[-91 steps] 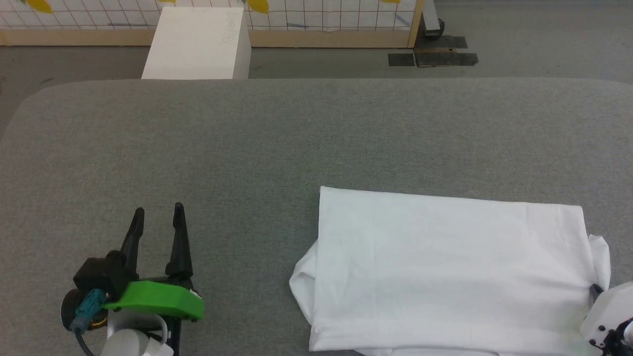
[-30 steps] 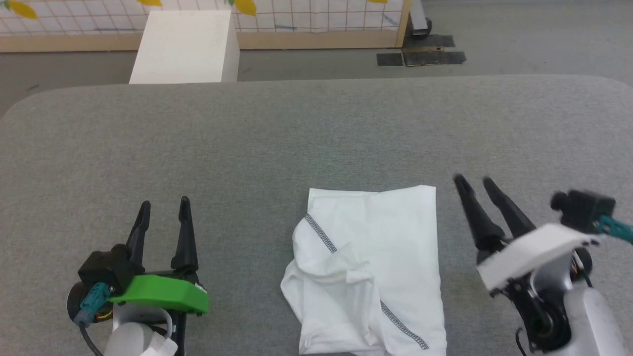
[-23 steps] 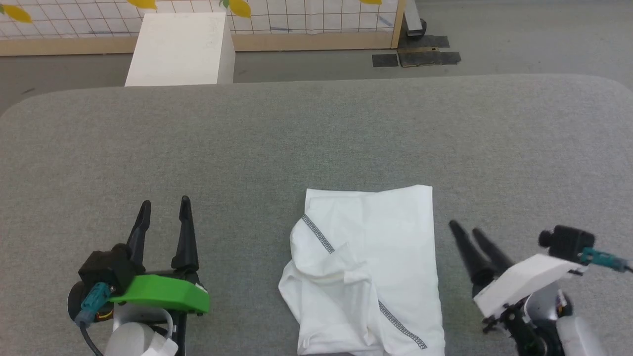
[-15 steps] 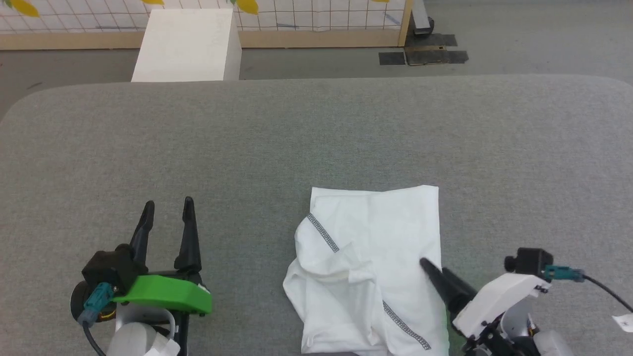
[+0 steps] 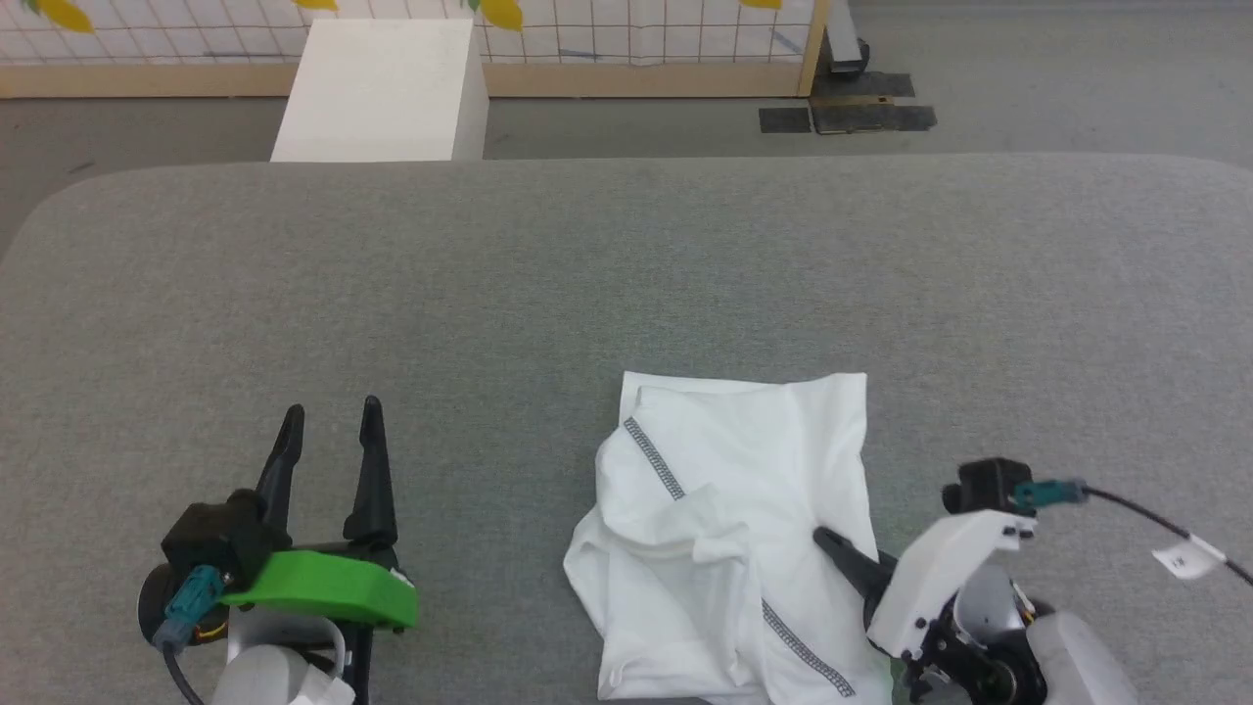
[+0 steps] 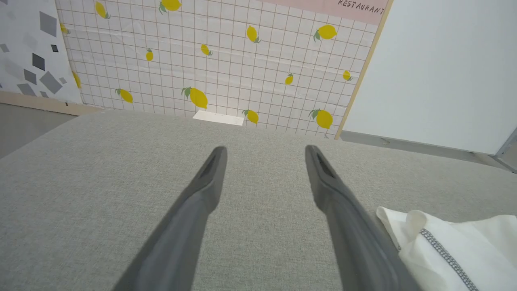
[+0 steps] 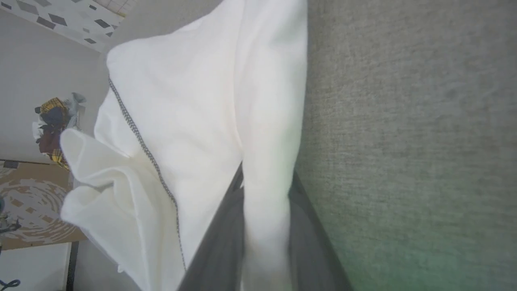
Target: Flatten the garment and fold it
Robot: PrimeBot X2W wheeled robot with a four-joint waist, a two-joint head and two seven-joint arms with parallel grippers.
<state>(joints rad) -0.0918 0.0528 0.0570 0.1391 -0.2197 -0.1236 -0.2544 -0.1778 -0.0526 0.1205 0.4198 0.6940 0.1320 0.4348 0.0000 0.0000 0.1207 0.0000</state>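
The grey table (image 5: 626, 274) is carrying the folded white shirt (image 5: 744, 470) near its front edge, long axis running front to back. The right gripper (image 5: 827, 540) is pinching the shirt's right edge, while the left gripper (image 5: 332, 409) is hovering with fingers spread, well apart leftward.

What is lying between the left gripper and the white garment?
Nothing lies there. The head view shows only bare grey surface between the left gripper and the garment, which are apart.

i read "restaurant" in dark capitals on the pink band (image 6: 323, 4) above the lemon-tiled wall (image 6: 226, 60); the cable tag (image 5: 1186, 558) is too small to read.
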